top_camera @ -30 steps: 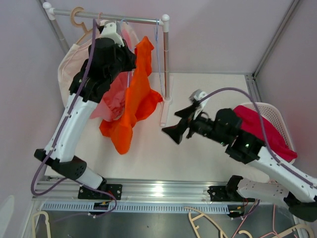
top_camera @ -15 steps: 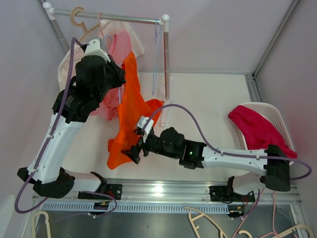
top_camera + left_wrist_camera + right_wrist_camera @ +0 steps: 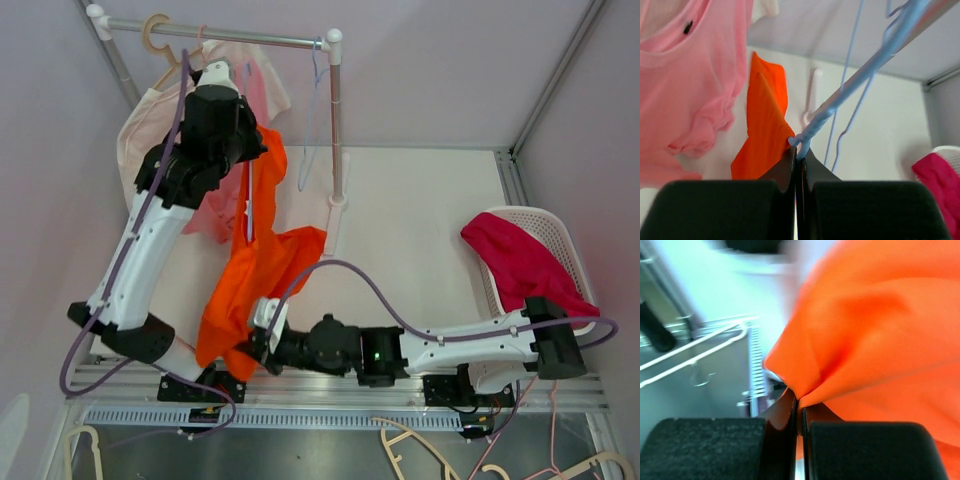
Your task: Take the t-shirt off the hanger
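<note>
Since half a second ago the right gripper (image 3: 799,407) has moved a little nearer to the table's near edge, dragging the hem of the orange t-shirt (image 3: 255,270) with it, and the left gripper (image 3: 799,150) has sunk slightly. The right gripper's jaws are pinched tight on a fold of the orange cloth, far out from the rail, just above the aluminium base strip (image 3: 330,380). The left gripper's jaws are closed on the end of a light blue hanger (image 3: 816,122), which slants up toward the rail. The t-shirt stretches in a long band from just below the rail, at the left gripper, down to the right gripper; its top edge touches the hanger tip, and it is unclear whether it still hooks there. A pink t-shirt (image 3: 685,85) hangs from the rail beside the orange one, on its left. To the right of the rail's upright post (image 3: 337,130) the table (image 3: 420,230) lies bare as far as a white basket (image 3: 545,212) holding a magenta garment (image 3: 520,262) at the right wall.
</note>
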`<state>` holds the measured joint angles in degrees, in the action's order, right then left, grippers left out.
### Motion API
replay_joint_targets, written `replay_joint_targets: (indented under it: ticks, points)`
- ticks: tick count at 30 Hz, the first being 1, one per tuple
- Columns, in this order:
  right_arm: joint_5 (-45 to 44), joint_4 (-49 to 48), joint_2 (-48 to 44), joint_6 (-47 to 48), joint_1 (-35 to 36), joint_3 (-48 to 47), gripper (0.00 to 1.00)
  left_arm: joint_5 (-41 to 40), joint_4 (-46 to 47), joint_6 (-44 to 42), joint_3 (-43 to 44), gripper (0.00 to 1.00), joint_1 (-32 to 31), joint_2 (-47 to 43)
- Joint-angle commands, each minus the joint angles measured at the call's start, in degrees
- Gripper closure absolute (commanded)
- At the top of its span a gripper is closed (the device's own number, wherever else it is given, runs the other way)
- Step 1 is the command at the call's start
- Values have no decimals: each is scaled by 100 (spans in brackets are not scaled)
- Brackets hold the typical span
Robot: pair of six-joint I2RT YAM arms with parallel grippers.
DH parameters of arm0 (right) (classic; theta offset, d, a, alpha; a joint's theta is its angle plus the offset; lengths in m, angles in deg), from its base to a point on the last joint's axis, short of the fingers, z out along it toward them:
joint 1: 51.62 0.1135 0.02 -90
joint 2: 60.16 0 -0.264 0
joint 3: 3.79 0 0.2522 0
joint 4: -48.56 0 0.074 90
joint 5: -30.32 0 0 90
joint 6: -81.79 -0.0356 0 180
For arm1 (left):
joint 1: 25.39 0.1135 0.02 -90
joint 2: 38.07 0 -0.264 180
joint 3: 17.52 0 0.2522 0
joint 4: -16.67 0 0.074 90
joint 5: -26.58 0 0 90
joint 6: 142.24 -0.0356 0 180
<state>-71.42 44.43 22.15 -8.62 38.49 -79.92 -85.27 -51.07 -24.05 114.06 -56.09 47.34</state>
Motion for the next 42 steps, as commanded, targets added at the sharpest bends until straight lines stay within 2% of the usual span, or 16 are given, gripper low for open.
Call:
replay_joint_targets:
  ticks: [1,5,6,8,12,13,14,16,21,23,27,32,34,37,40,42]
  points:
    - [-222,101,249,-222,840,172,100,-65,274,-260,881,100,274,590]
    - [-1003,365,637,-557,834,225,100,294,-277,-287,1506,99,336,793]
    - [-1327,391,638,-670,755,260,100,626,-445,-279,1716,99,328,776]
    - [-1558,505,507,-864,370,348,100,944,-788,-287,1439,99,284,330]
    - [-1918,1076,32,-1286,-475,383,100,1568,-1,-445,-826,100,55,-1681]
    - [-2154,1338,-160,-1452,-633,357,100,1935,175,-489,-1910,99,46,-2120]
    - [-2182,1463,-240,-1541,-1000,340,100,2086,264,-568,-2173,99,46,-2908]
    - [-2244,2022,-416,-1899,-1406,261,100,2245,204,-568,-2917,99,38,-3563]
    - [-2210,3044,-583,-2745,-2819,234,100,2694,89,-683,-3826,99,38,-5442]
    - [-2044,3327,-758,-2886,-3129,304,100,2843,-77,-709,-3889,99,38,-5788]
    - [-2401,3169,-1365,-2308,-3368,138,100,2984,-289,-823,-3960,99,38,-6185]
    - [-2649,4160,-1568,-1911,-4261,-1249,100,3221,-88,-954,-4091,99,46,-6931]
    - [-2309,4539,-1559,-1876,-4588,-1585,100,3485,36,-1086,-4179,99,38,-7325]
    - [-1946,4654,-1507,-1954,-5098,-1410,100,3958,-138,-1192,-4023,99,46,-7303]
    - [-1823,4444,-1585,-2033,-5152,-1016,100,3968,-947,-1148,-3732,99,46,-6828]
    - [-1516,4373,-1603,-2112,-5152,-883,100,4021,-757,-1157,-3888,99,38,-6870]
